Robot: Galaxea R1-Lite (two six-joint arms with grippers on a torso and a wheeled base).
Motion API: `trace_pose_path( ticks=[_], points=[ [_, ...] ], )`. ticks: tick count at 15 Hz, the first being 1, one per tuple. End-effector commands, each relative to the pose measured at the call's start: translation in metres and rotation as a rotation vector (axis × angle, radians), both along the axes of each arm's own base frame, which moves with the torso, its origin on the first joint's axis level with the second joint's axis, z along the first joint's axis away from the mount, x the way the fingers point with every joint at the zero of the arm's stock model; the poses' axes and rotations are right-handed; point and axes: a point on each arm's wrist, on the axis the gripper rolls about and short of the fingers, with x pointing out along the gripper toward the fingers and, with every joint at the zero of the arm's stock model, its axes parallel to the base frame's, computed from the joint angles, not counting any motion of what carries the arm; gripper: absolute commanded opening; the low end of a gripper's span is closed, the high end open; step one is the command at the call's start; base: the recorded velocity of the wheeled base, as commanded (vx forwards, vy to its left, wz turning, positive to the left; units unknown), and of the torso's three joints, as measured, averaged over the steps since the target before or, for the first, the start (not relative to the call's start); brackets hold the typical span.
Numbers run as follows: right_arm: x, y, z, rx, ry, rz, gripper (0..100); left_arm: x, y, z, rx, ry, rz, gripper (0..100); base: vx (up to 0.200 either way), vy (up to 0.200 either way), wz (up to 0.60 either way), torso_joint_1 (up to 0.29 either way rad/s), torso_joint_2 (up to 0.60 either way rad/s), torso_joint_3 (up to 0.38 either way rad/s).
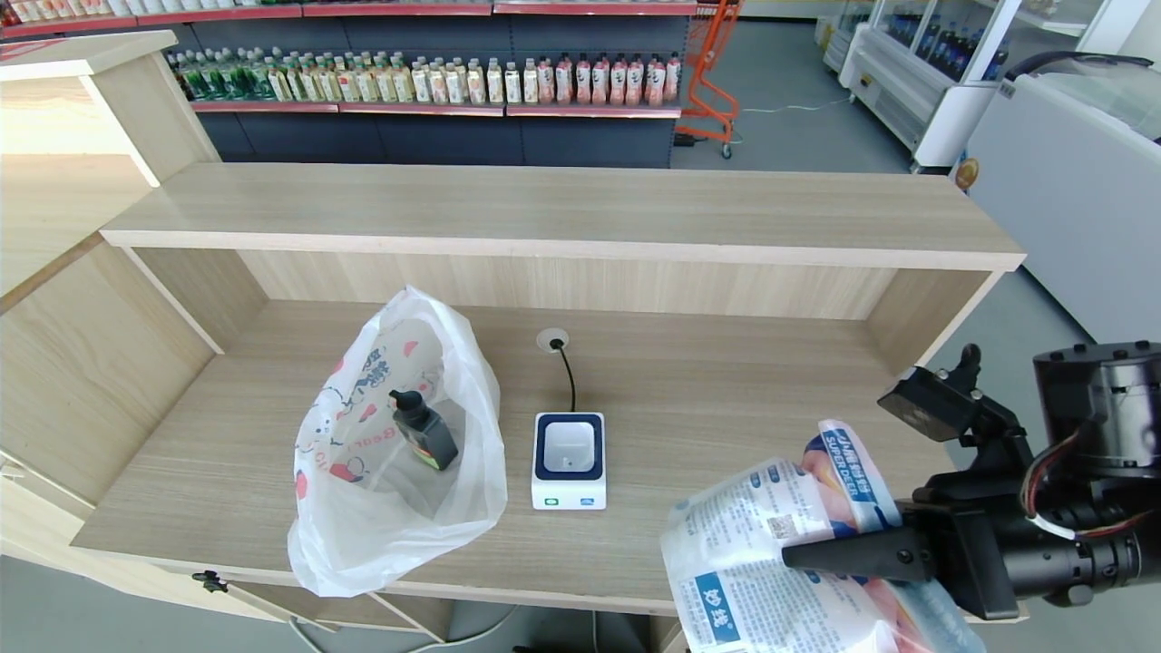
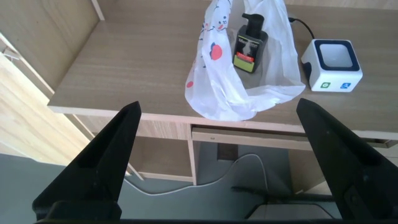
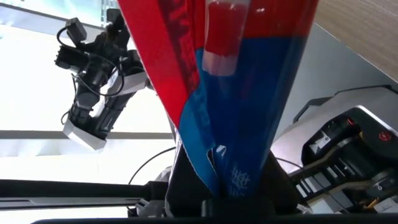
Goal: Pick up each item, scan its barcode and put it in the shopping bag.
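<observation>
My right gripper (image 1: 816, 555) is shut on a white, blue and pink snack pouch (image 1: 771, 553), held at the counter's front right edge, to the right of the scanner (image 1: 569, 459). Close up, the pouch (image 3: 230, 93) shows red and blue and hangs from the shut fingers. A white shopping bag (image 1: 395, 444) stands open on the counter left of the scanner, with a dark pump bottle (image 1: 423, 430) inside. My left gripper (image 2: 217, 168) is open, raised in front of the counter, apart from the bag (image 2: 239, 81) and bottle (image 2: 250, 43).
The scanner's black cable (image 1: 567, 367) runs back to a hole in the wooden counter (image 1: 726, 399). A raised shelf and side walls (image 1: 562, 213) enclose the counter. Drink shelves and freezers stand behind.
</observation>
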Motion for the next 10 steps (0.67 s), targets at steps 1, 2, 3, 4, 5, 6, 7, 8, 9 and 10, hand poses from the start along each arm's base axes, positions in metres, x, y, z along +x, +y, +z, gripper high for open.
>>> trace_pose_path(
  ticks=[1,2,3,4,5,6,7,8,9,10],
  points=[
    [-0.002,-0.003,0.003,0.007,-0.017,-0.01,0,0.0,0.0,0.0,0.0,0.0,0.001,100,0.0,0.0,0.0,0.0,0.0,0.0],
    [-0.001,-0.005,0.005,0.013,-0.04,-0.019,0,0.0,0.0,0.0,0.0,0.0,0.001,100,0.0,0.0,0.0,0.0,0.0,0.0],
    [0.0,-0.007,0.009,0.027,-0.106,-0.03,0,0.0,0.0,0.0,0.0,0.0,0.001,100,0.0,0.0,0.0,0.0,0.0,0.0],
    [0.005,-0.011,0.011,0.013,-0.227,-0.082,0,0.0,0.0,0.0,0.0,0.0,0.001,100,0.0,0.0,0.0,0.0,0.0,0.0],
    [0.009,-0.016,0.013,-0.066,-0.392,-0.187,0,0.0,0.0,0.0,0.0,0.0,0.001,100,0.0,0.0,0.0,0.0,0.0,0.0],
    [0.013,-0.02,0.014,-0.207,-0.557,-0.299,0,0.0,0.0,0.0,0.0,0.0,0.001,100,0.0,0.0,0.0,0.0,0.0,0.0],
    [0.015,-0.028,0.015,-0.335,-0.665,-0.4,0,0.0,0.0,0.0,0.0,0.0,0.001,100,0.0,0.0,0.0,0.0,0.0,0.0],
    [0.015,-0.04,0.018,-0.563,-0.792,-0.574,0,0.0,0.0,0.0,0.0,0.0,0.001,100,0.0,0.0,0.0,0.0,0.0,0.0],
    [0.007,-0.042,0.014,-0.593,-0.793,-0.592,0,0.0,0.0,0.0,0.0,0.0,0.001,100,0.0,0.0,0.0,0.0,0.0,0.0],
    [-0.001,-0.045,0.01,-0.612,-0.796,-0.584,0,0.0,0.0,0.0,0.0,0.0,0.001,100,0.0,0.0,0.0,0.0,0.0,0.0]
  ],
)
